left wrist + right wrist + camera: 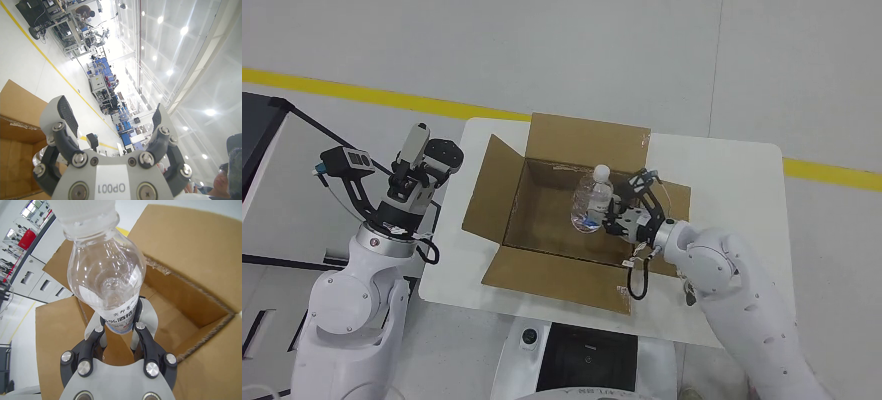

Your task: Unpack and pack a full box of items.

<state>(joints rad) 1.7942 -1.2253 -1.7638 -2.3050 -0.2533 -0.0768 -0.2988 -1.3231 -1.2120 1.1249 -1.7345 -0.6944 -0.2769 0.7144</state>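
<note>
A cardboard box (562, 210) stands in the middle of the white bench (722, 170), its four flaps (490, 185) folded outward and its opening facing up. The right hand (617, 215) is over the opening, near the box's right-hand wall, and pinches a clear plastic bottle (592, 197) with a white cap (600, 172). In the top view the bottle lies within the outline of the opening, cap toward the far flap (whether its base touches the box floor I cannot tell).

In the right wrist view the right hand (120, 313) has its pale fingers (149, 313) pressed against either side of the bottle's (105, 275) labelled lower part, the cap (85, 211) pointing away from the wrist. The brown inner walls and torn corrugated edges of the box (189, 256) lie beyond it.

The left hand (427, 160) is at the bench's left edge, just beside the box's left flap and apart from it, tipped upward. In the left wrist view the left hand (111, 111) is spread wide with nothing between its ribbed black pads (68, 115), and a flap and wall of the box (17, 117) show to one side.
</note>
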